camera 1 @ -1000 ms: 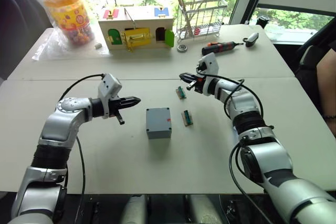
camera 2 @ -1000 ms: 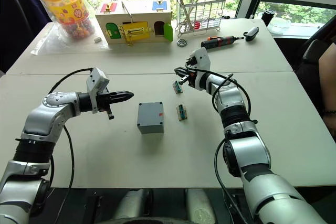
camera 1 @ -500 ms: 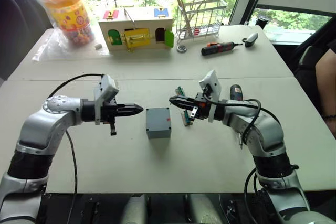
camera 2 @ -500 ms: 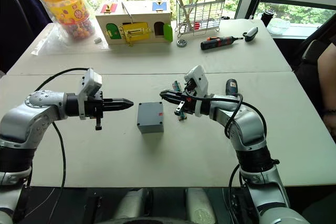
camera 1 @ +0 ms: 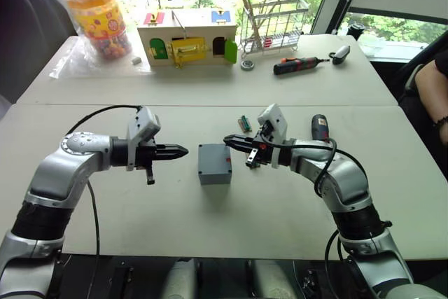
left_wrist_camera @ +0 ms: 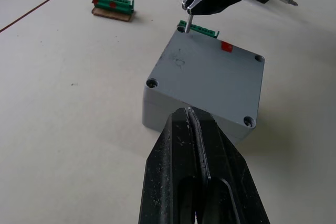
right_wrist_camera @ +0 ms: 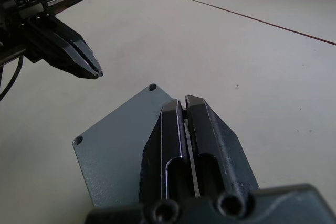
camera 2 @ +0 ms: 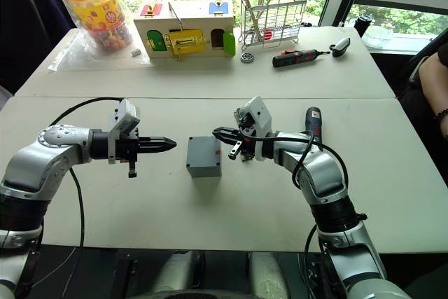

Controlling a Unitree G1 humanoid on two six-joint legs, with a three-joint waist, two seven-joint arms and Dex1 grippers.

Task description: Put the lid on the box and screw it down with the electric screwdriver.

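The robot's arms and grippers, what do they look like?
Both arms are silver-grey shells with black ribbed joints and loose black cables looping outside. Each wrist carries a small white boxy camera housing. The left gripper and right gripper each end in two slim, tapered black fingers.

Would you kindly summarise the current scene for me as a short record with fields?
lid: seated on the box, corner holes visible
right gripper: shut on a small screw, held upright just above one corner hole of the lid
left gripper: shut, holding nothing, pointing at the box from the robot's left, apart from it
electric screwdriver: lying on the table beside the right arm, ungrasped
likely next step: lower the screw into the hole
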